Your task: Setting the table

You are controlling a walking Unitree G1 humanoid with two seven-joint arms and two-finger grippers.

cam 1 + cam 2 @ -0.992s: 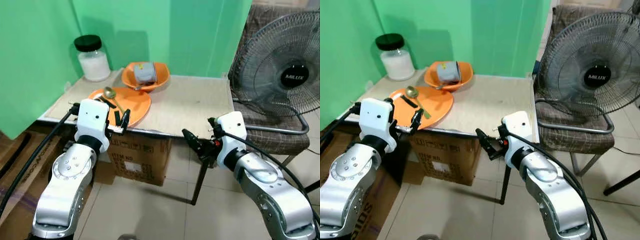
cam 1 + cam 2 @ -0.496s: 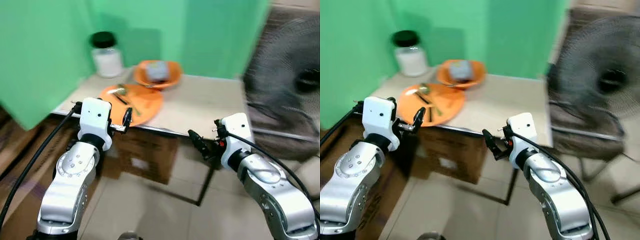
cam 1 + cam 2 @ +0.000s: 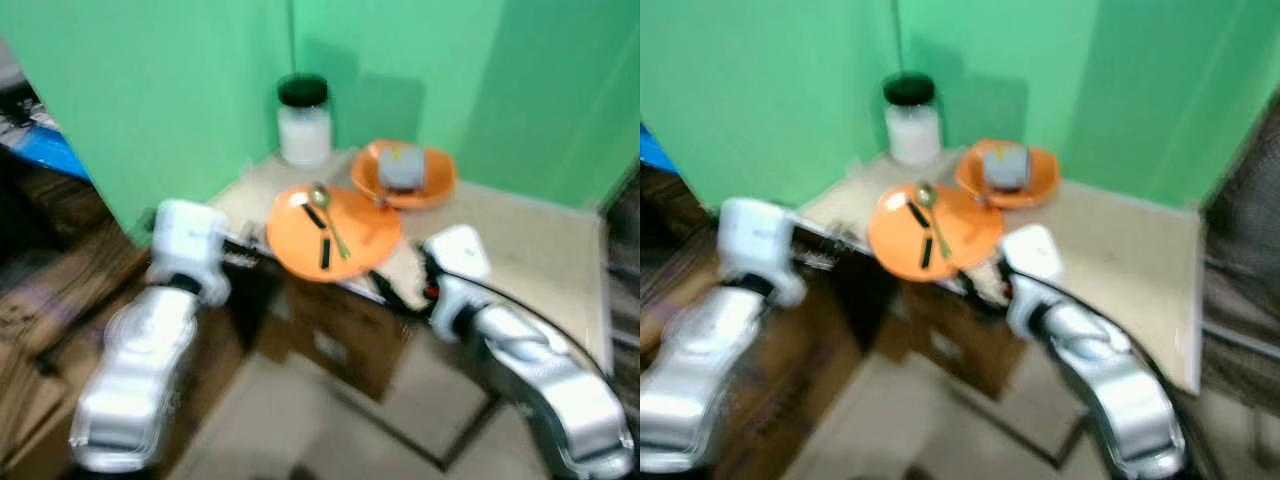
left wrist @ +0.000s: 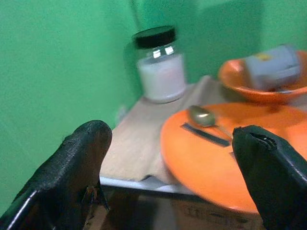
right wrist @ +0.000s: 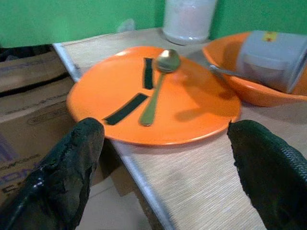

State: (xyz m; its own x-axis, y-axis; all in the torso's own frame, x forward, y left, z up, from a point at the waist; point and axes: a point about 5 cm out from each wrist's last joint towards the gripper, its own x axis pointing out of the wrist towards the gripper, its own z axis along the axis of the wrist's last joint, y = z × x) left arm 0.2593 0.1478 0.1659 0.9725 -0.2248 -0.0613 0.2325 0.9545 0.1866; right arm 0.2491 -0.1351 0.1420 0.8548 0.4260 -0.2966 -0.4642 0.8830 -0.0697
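An orange plate (image 3: 333,232) lies at the table's front edge, carrying a gold spoon (image 5: 156,91) and two black strips. Behind it sits an orange bowl (image 3: 403,175) with a grey cup (image 5: 271,60) lying on its side in it. My left gripper (image 4: 172,143) is open and empty, just left of the plate at the table's edge. My right gripper (image 5: 168,139) is open and empty, close in front of the plate. In the blurred head views the left gripper (image 3: 245,255) and right gripper (image 3: 385,290) flank the plate's front rim.
A glass jar (image 4: 160,64) with a black lid stands at the table's back corner against the green wall. A cardboard box (image 3: 340,340) sits under the table (image 3: 520,235). More cardboard lies on the floor at the left.
The whole view has swung left and blurred, and the fan has left the picture. The right gripper now sits close to the plate's front rim instead of off to its right.
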